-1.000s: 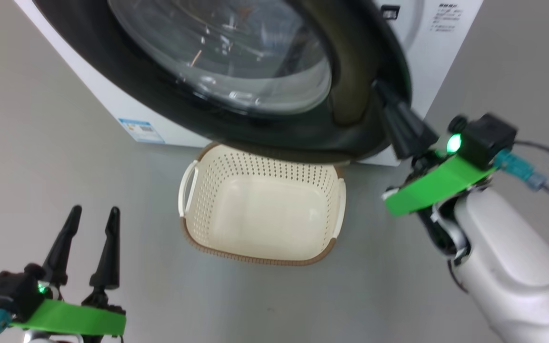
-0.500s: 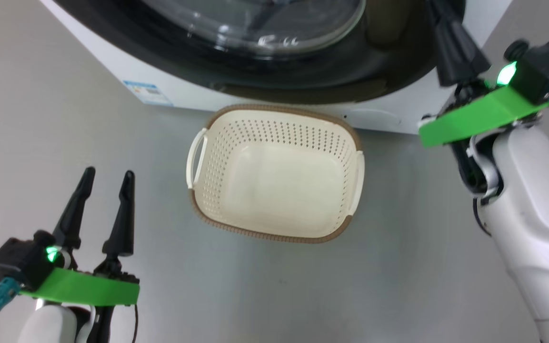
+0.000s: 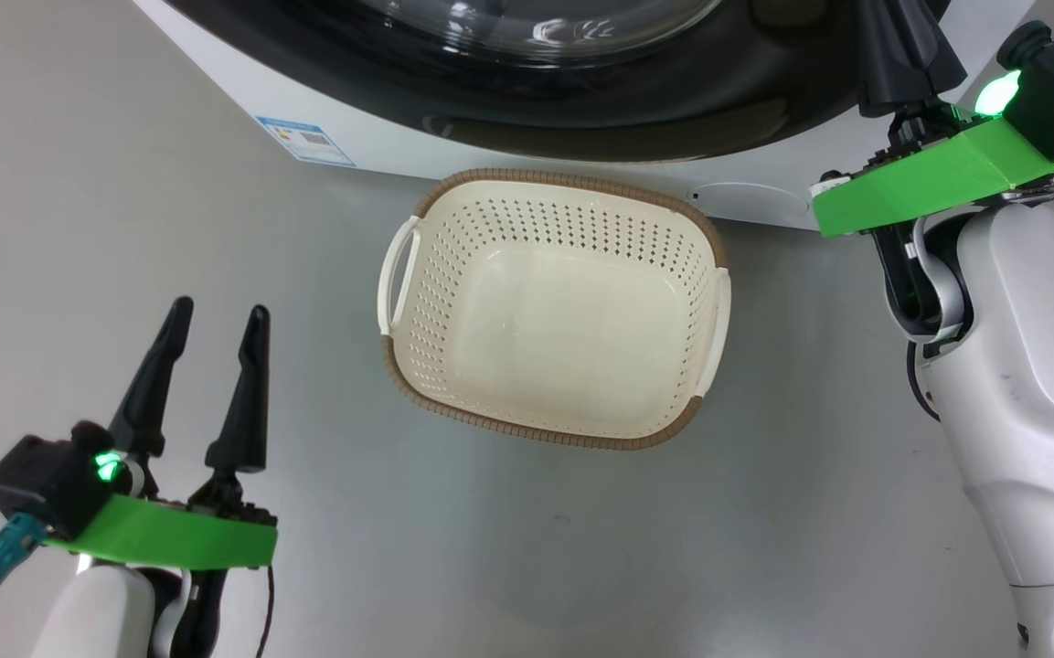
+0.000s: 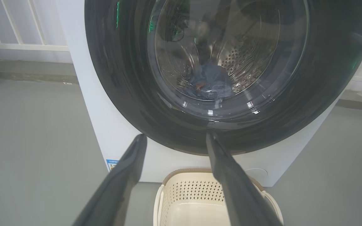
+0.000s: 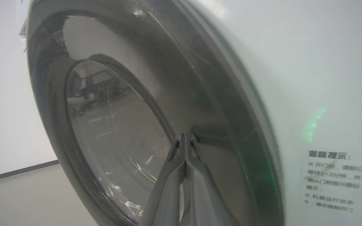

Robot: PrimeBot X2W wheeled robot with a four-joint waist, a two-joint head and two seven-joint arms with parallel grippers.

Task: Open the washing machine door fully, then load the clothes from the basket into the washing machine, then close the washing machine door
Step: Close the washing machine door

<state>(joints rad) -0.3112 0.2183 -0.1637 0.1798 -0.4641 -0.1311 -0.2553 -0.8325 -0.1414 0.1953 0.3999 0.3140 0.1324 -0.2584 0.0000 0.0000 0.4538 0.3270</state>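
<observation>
Pressing the shiny washing machine door (image 5: 181,75) with fingers squeezed together, the right gripper (image 5: 185,135) could slip off, so the door might not click shut. The left gripper (image 3: 218,309) hovers, fingers apart, near the empty basket (image 3: 572,176); clothes (image 4: 210,83) lie inside.

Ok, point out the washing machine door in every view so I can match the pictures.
Head view: the washing machine door spans the top edge, above the basket.
Left wrist view: the door sits upper centre, face-on.
Right wrist view: the door takes left and centre, at a slant.
Shared landmark: the white front of the washing machine.
</observation>
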